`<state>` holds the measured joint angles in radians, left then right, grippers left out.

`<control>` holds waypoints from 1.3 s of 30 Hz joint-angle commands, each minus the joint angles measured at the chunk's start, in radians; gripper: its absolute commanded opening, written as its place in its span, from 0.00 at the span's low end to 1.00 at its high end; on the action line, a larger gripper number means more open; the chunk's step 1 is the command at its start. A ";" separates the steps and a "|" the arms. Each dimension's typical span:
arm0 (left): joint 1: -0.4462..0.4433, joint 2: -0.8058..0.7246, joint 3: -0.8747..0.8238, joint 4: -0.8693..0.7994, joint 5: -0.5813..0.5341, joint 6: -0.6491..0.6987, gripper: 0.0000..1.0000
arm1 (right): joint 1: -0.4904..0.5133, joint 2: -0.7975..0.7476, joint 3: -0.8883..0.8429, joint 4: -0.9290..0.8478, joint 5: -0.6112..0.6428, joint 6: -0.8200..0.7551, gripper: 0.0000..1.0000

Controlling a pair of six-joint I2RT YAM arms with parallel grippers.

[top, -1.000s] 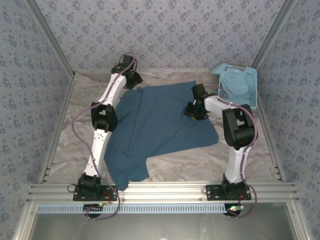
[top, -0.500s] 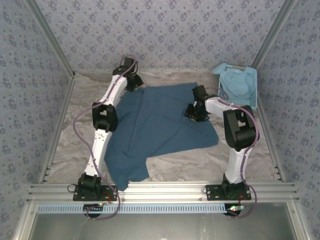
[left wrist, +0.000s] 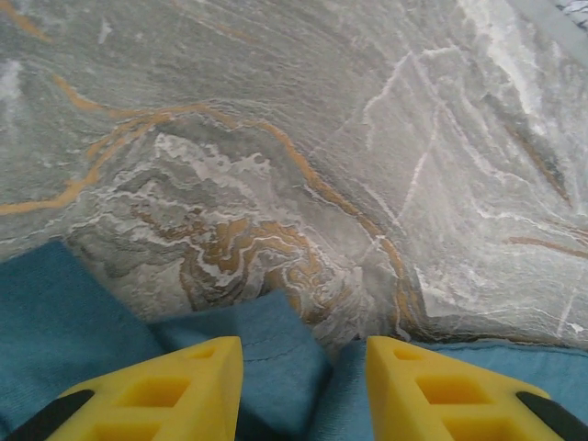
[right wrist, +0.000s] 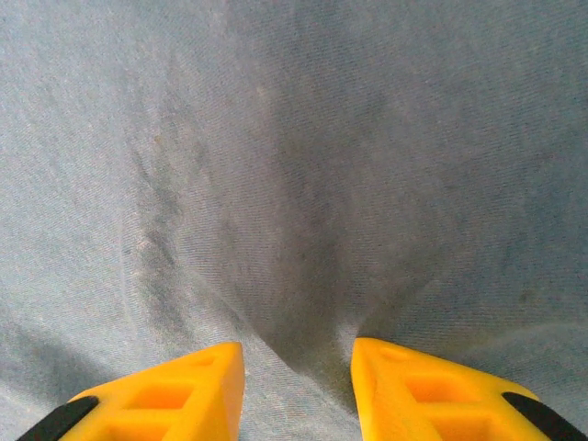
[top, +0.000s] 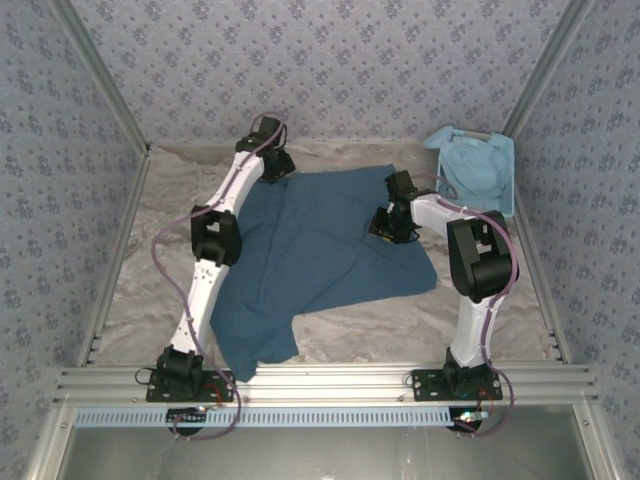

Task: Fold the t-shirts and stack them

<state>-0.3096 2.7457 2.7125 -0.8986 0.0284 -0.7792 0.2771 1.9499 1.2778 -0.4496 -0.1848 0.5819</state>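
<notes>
The left gripper's (left wrist: 299, 354) yellow wedge-shaped fingers (left wrist: 184, 386) stood apart with a fold of the dark teal-blue cotton t-shirt (left wrist: 276, 340) lying in the gap. Whether they squeezed it could not be told. Above them in the frame ran the grey, orange-veined marbled table (left wrist: 322, 138).

The right gripper's (right wrist: 296, 354) fingers (right wrist: 175, 386) were also apart, pressed onto the same shirt, with creases running into the gap. A grip could not be told.

From above, that shirt (top: 320, 250) lay spread at centre frame. The left gripper (top: 275, 165) was at its upper-left corner and the right gripper (top: 388, 225) on its right part. At upper right, a paler sky-blue t-shirt (top: 470, 170) lay bunched inside a pale-blue plastic basket (top: 510, 180).
</notes>
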 commanded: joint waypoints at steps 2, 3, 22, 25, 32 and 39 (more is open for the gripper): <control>0.009 0.021 -0.005 -0.045 -0.029 -0.034 0.39 | -0.004 -0.002 -0.018 -0.034 -0.009 -0.012 0.39; 0.010 0.026 -0.005 -0.050 -0.031 -0.038 0.40 | -0.003 -0.002 -0.018 -0.035 -0.008 -0.013 0.39; 0.003 0.037 0.053 -0.078 -0.007 -0.030 0.00 | -0.004 -0.007 -0.029 -0.036 -0.013 -0.022 0.39; 0.003 -0.015 0.053 -0.058 -0.029 -0.043 0.00 | -0.005 -0.005 -0.029 -0.037 -0.014 -0.022 0.39; 0.004 -0.062 0.061 -0.082 -0.022 -0.060 0.00 | -0.012 -0.009 -0.038 -0.035 -0.016 -0.022 0.39; 0.000 -0.090 0.061 -0.130 -0.036 -0.045 0.00 | -0.012 -0.009 -0.048 -0.028 -0.019 -0.019 0.39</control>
<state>-0.3016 2.7224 2.7552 -0.9783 0.0101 -0.8310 0.2699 1.9415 1.2606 -0.4358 -0.1997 0.5751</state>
